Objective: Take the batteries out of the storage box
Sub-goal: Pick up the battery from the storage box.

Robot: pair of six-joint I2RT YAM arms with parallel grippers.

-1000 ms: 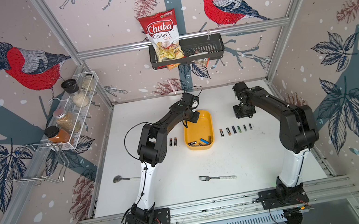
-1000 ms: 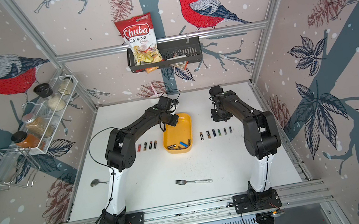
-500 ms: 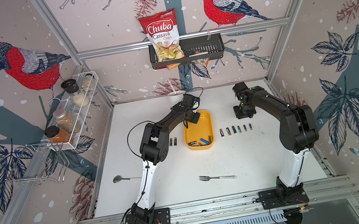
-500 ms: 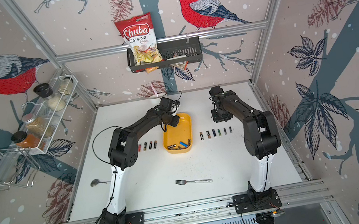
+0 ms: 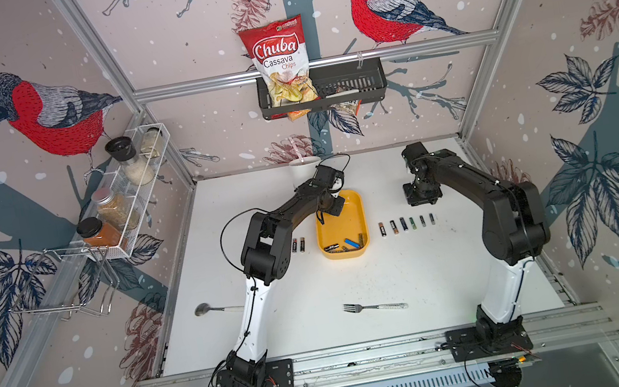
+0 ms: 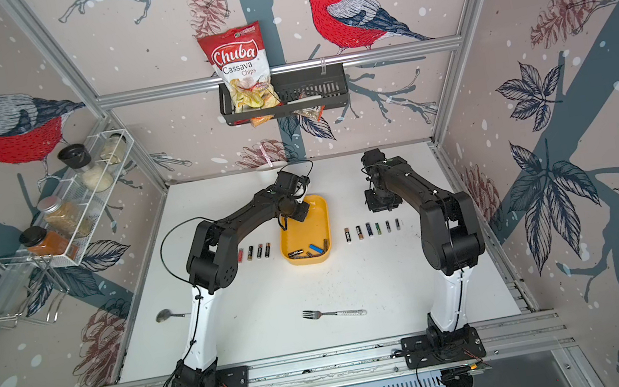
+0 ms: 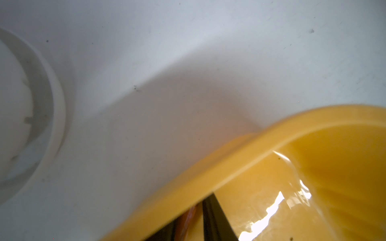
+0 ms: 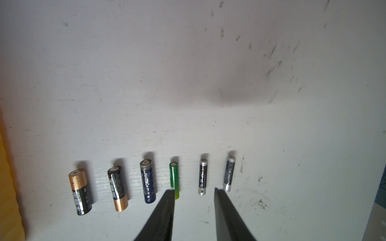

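Currently, the yellow box (image 5: 349, 220) sits on the white table (image 5: 416, 270) between the two arms, its long side running away from the robot. A handful of loose batteries (image 5: 345, 244) lie inside it, most of them gathered at its near end.

The left gripper (image 5: 333, 211) is down at the box's far left corner. In the left wrist view its fingers (image 7: 215, 219) stand close together on either side of a reddish battery. Both are inside the box, with the rim crossing in front of them. They have not yet closed on the battery.

The right gripper (image 8: 194, 194) hangs over the table to the right of the box, clear of it. Its jaws are parted and it holds nothing. Beneath it lies a row of six batteries (image 8: 148, 183), side by side and not touching. Two are copper-ended, one is dark blue, one is green, and two are slim with silver caps.

To the left of the box, four more batteries (image 6: 254, 252) lie in a row just beside the left arm's elbow.

Nearer the robot, a fork (image 5: 374, 306) lies on the table, and a spoon (image 5: 208, 309) lies by the left arm. A white cup (image 5: 304, 168) stands at the back, behind the left gripper.
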